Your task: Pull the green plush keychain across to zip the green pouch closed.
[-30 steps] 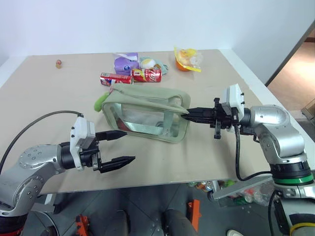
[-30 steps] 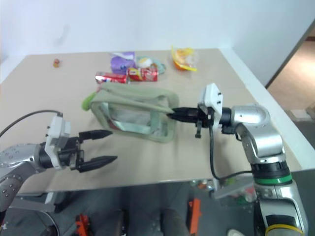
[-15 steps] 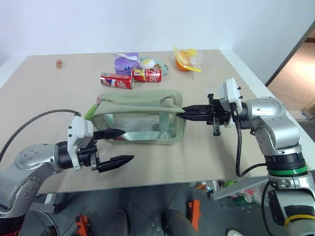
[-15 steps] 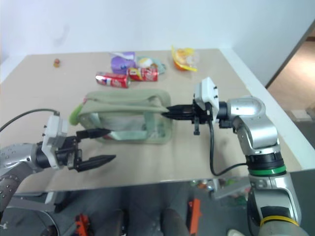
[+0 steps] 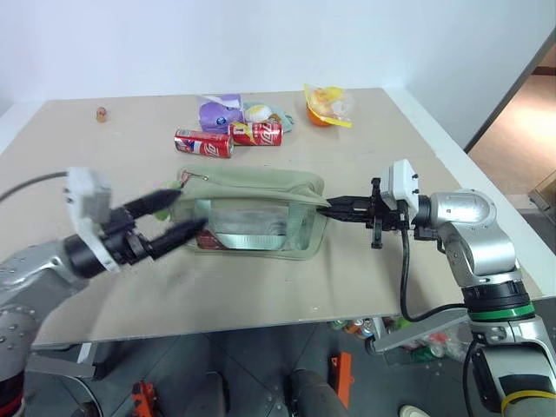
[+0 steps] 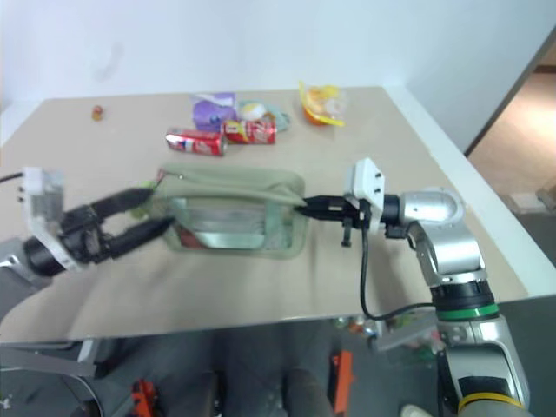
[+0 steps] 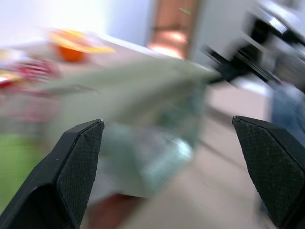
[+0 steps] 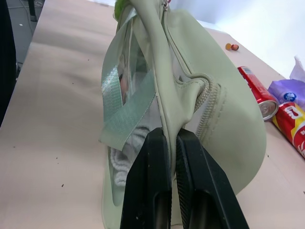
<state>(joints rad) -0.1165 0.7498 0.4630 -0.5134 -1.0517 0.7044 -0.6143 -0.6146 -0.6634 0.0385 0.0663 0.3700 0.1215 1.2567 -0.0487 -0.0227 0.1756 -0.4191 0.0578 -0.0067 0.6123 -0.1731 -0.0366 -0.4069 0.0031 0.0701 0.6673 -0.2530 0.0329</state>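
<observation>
The left gripper (image 5: 178, 217), fingers spread wide, has swung up to the sage-green fabric pouch (image 5: 252, 213) and its lime plush keychain (image 8: 120, 5); the right gripper (image 5: 334, 206) stays pinched on the opposite end. Grasping comes next.

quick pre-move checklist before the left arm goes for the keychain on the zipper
1. Right end effector shut on the end of the sage-green fabric pouch with the clear window: ok.
2. Left end effector open, at the pouch's far end: ok.
3. Lime-green plush keychain free to grab: cannot tell, barely visible.
4. Keychain between the left fingers: not ok, nothing held yet.
5. Zipper track along the pouch top unobstructed: ok.
6. Red soda cans clear of the pouch: ok, they lie behind it.
</observation>
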